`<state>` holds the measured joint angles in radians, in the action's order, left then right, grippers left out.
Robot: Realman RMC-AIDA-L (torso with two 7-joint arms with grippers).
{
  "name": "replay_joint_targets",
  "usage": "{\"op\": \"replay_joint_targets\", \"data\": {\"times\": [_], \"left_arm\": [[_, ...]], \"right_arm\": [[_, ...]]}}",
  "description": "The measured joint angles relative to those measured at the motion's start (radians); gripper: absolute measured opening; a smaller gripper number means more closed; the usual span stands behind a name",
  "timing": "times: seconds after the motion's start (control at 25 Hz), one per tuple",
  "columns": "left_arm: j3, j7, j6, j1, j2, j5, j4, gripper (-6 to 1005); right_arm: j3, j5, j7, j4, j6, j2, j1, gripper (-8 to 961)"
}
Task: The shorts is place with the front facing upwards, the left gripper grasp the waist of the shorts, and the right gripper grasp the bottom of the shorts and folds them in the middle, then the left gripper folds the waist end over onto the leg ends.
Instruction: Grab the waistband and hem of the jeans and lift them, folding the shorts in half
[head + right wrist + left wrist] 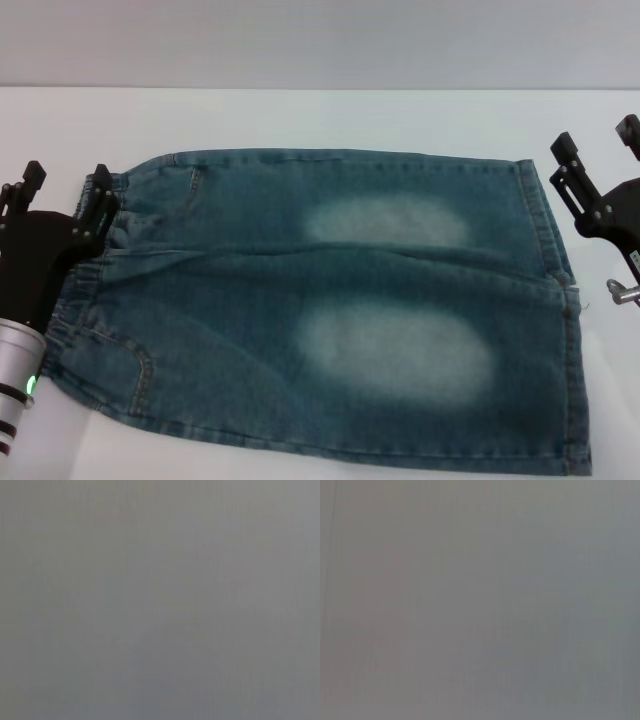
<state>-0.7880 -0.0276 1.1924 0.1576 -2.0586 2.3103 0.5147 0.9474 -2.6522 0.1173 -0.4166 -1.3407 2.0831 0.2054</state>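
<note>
The shorts [330,300] lie flat on the white table [300,115], blue-green denim with two pale oval patches. The waist of the shorts [72,300] is the gathered edge on the left. The bottom of the shorts [560,320], two straight stitched hems, lies on the right. My left gripper [68,182] hovers open at the far corner of the waist, one finger [100,200] over the band's edge. Just beyond the far hem corner, my right gripper [597,140] stands open, holding nothing. Both wrist views show only plain grey.
A bare strip of table runs beyond the shorts up to a grey wall [320,40]. The shorts reach almost to the near edge of the head view.
</note>
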Motion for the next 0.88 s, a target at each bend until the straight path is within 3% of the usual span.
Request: {"op": "replay_joint_targets", "data": {"times": [0.36,0.52,0.56,0.6,0.64,0.76,0.84,0.88], "left_arm": [[0.001,-0.004,-0.024,-0.005,0.003,0.0,0.028,740],[-0.009,-0.056,-0.121,-0.014,0.016,0.0,0.103,740],[-0.02,-0.083,-0.183,-0.022,0.026,0.0,0.151,740],[-0.03,-0.101,-0.227,-0.029,0.034,0.0,0.192,740],[-0.063,-0.141,-0.34,-0.055,0.059,0.0,0.311,740],[-0.149,-0.224,-0.588,-0.111,0.096,0.0,0.539,740],[-0.244,-0.293,-0.784,-0.15,0.102,0.0,0.689,740],[-0.302,-0.328,-0.895,-0.169,0.094,0.001,0.76,740]], "right_arm": [[0.013,0.0,0.057,-0.03,0.055,-0.008,-0.007,710],[0.013,-0.003,0.057,-0.129,0.175,-0.033,-0.025,709],[0.015,-0.003,0.058,-0.177,0.229,-0.045,-0.032,709],[0.025,-0.006,0.058,-0.294,0.35,-0.075,-0.057,709],[0.025,-0.006,0.058,-0.294,0.35,-0.075,-0.057,709],[0.09,-0.02,0.036,-0.542,0.604,-0.118,-0.118,710],[0.161,-0.054,0.032,-0.7,0.818,-0.132,-0.149,710],[0.246,-0.083,0.034,-0.858,1.08,-0.135,-0.164,710]]}}
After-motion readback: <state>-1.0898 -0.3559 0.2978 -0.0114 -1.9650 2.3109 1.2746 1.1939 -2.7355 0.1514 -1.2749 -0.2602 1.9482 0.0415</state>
